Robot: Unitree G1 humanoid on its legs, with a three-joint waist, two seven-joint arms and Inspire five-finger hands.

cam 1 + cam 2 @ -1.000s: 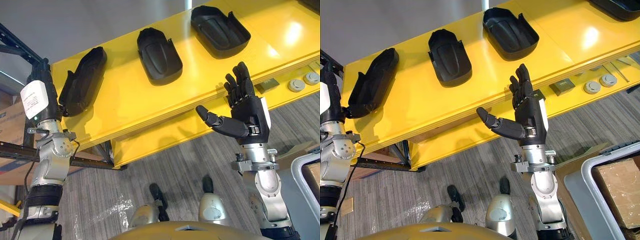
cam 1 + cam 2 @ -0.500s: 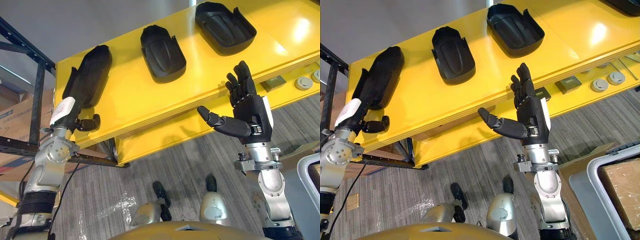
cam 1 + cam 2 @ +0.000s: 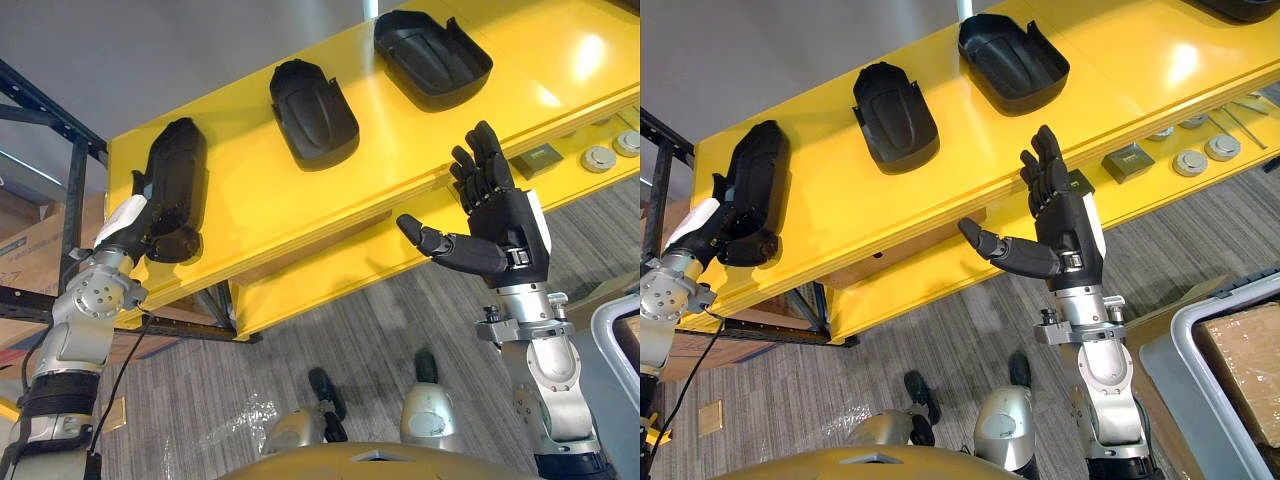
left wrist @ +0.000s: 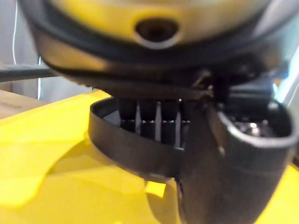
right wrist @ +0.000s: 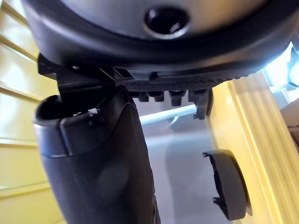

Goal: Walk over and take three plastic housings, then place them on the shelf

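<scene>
Fingers point(image 4: 149, 119) of the left hand point(image 3: 140, 228) hook inside the rim of the leftmost housing point(image 3: 175, 180), with the thumb against its outer wall: a pinch grasp at the near end. This housing rests near the front left corner of the glossy yellow shelf point(image 3: 250, 200). The middle housing point(image 3: 312, 112), matte black moulded plastic, lies hollow side up. The right housing point(image 3: 430, 58) lies hollow side up. Both sit well apart on the same shelf. The right hand point(image 3: 495, 225) is raised before the shelf's front edge, fingers straight, thumb spread, holding nothing. Round metal discs point(image 3: 600, 158) and a square grey plate point(image 3: 537, 155) lie on the lower level. A grey bin point(image 3: 1200, 390) holds a cardboard box point(image 3: 1240, 365).
</scene>
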